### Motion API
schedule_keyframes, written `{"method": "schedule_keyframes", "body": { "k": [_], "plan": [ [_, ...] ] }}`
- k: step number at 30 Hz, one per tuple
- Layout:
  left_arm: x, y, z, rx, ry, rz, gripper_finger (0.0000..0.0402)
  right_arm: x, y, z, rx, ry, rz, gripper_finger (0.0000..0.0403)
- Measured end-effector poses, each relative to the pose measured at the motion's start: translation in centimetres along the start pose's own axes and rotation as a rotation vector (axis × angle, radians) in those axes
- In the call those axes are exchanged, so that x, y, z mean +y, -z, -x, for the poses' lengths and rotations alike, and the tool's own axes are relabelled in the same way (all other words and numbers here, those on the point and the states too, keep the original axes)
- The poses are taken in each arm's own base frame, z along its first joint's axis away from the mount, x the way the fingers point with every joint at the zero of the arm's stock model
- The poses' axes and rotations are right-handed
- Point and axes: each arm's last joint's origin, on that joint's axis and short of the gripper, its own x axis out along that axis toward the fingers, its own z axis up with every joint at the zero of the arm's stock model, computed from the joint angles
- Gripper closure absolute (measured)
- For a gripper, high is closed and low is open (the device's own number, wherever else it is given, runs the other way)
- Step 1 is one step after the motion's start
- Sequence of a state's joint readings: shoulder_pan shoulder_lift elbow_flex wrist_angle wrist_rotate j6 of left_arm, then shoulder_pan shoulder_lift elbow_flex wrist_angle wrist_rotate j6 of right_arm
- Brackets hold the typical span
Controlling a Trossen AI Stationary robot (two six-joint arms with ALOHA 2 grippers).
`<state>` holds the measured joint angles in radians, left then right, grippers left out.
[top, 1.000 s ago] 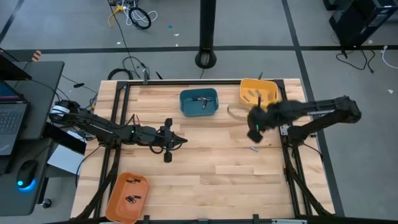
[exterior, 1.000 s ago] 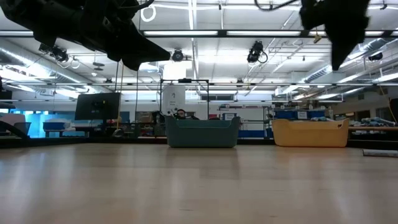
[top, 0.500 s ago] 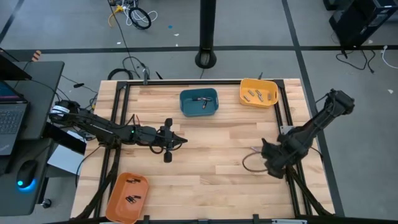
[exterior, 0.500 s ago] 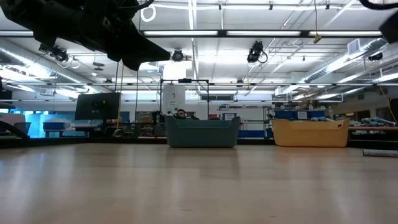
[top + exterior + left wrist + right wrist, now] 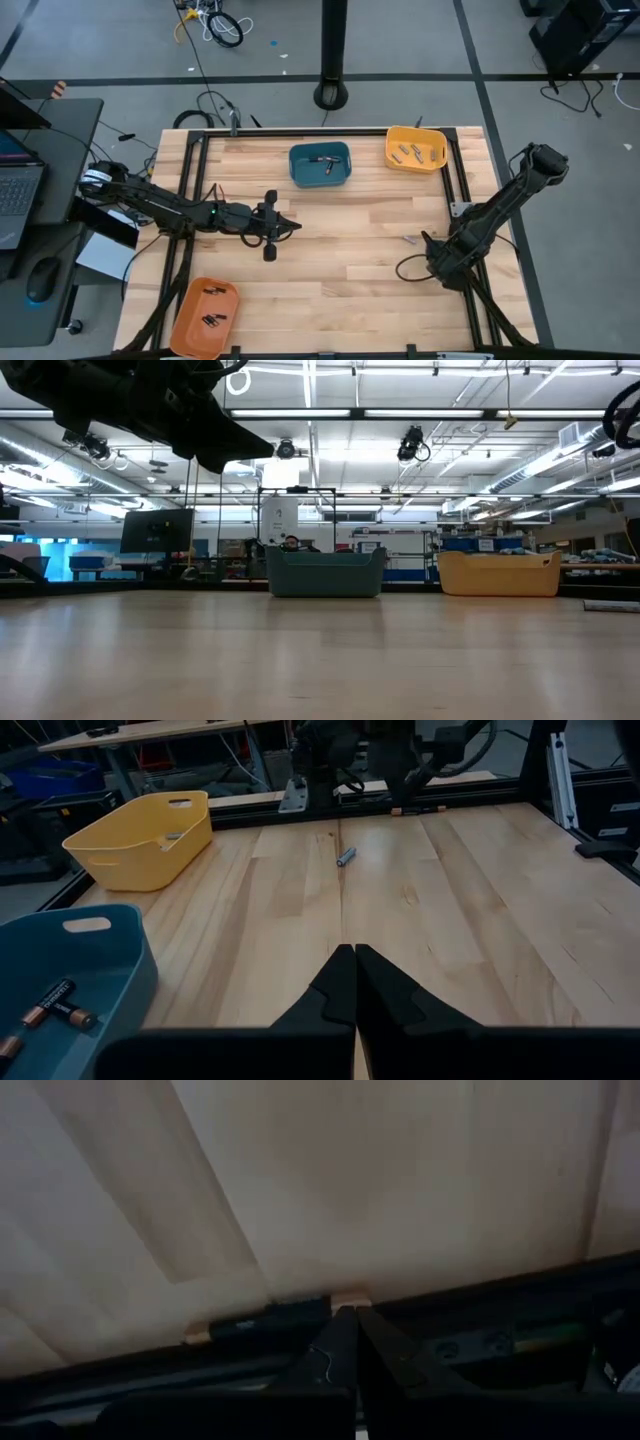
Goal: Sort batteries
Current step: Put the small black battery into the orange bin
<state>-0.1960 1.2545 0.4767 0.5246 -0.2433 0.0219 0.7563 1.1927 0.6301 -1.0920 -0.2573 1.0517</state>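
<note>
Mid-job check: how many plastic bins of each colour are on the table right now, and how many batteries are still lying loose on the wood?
Blue plastic bin: 1
Yellow plastic bin: 1
Orange plastic bin: 1
Loose small grey cylindrical battery on the wooden table: 1
Loose black-and-copper battery against the right rail: at least 1
Total: at least 5

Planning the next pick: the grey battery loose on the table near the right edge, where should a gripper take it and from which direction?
Take the loose battery across its middle, coming straight down from above. It lies flat on bare wood with nothing touching it, so the fingers should probably straddle its short width, set crosswise to its long axis. The right gripper, shut, is the nearer one; the left gripper sits shut mid-table.
</note>
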Motion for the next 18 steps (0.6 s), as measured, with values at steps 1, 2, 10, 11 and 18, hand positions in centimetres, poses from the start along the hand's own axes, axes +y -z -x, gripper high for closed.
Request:
{"method": "schedule_keyframes", "body": {
  "k": [1,2,10,11,18],
  "plan": [
    [0.0,0.0,0.0,0.001,0.0,0.0,0.0396,-0.1,0.0,-0.2,0.01,0.001,0.004,0.0394],
    [0.0,0.0,0.0,0.003,0.0,-0.001,0.0396,-0.2,0.1,-0.4,0.018,0.005,0.005,0.0394],
    [0.0,0.1,0.0,0.006,0.0,-0.002,0.0396,-0.5,-0.2,-2.0,0.054,0.004,0.032,0.0395],
    [0.0,0.1,0.0,0.006,0.0,-0.001,0.0396,-0.4,-0.2,-2.2,0.07,0.011,0.037,0.0395],
    [0.0,0.1,0.0,0.006,0.0,-0.001,0.0396,0.1,-0.7,-3.5,0.184,0.052,0.084,0.0395]
  ]
}}
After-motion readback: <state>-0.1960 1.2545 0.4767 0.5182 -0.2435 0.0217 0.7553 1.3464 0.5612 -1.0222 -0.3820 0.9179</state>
